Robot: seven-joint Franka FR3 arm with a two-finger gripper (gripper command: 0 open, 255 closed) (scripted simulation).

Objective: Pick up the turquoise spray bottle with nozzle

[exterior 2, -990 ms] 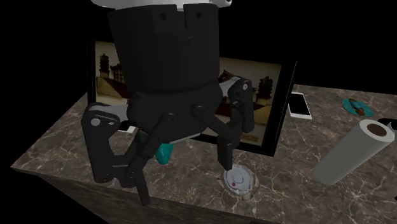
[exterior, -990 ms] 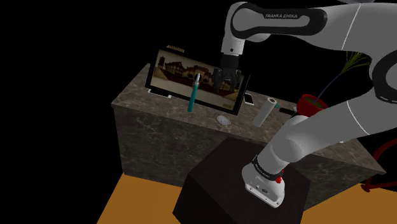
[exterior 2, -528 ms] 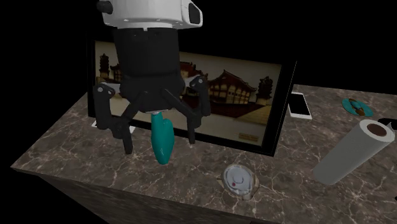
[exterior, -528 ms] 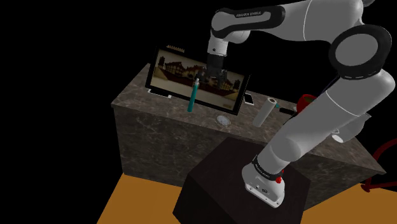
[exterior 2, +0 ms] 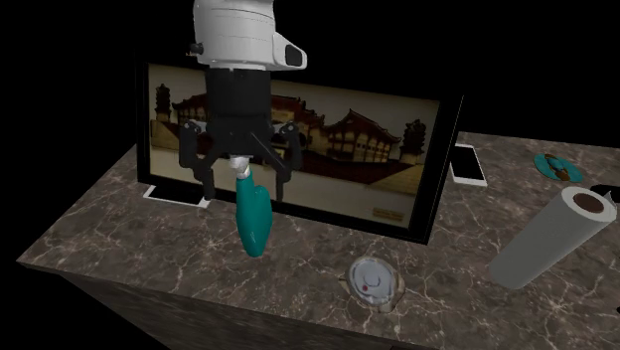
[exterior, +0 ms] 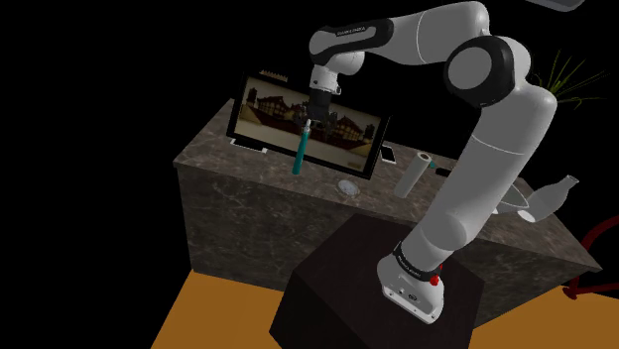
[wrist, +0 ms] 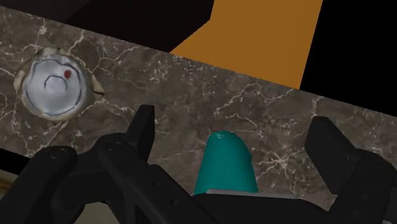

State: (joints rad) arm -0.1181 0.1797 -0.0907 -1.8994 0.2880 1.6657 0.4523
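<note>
The hand (exterior 2: 245,187) hangs over the counter (exterior 2: 129,249) with its fingers wide apart, and it holds nothing. The turquoise spray bottle (exterior 2: 253,221) stands directly under it, its upper end between the two fingers (wrist: 143,130), which do not touch it. I judge this to be the approach step, with the grasp not yet made. For the next move the hand needs, I think, to go a little lower and then close on the bottle's body before any lift. The bottle is narrow and seems a little tilted, so a careless closing could push it over.

Just behind the hand stands a large screen (exterior 2: 368,139) showing temple buildings, close enough to be in the way. A small round dish (exterior 2: 374,281) lies to one side of the hand, and a white roll (exterior 2: 546,239) lies farther off on that side.
</note>
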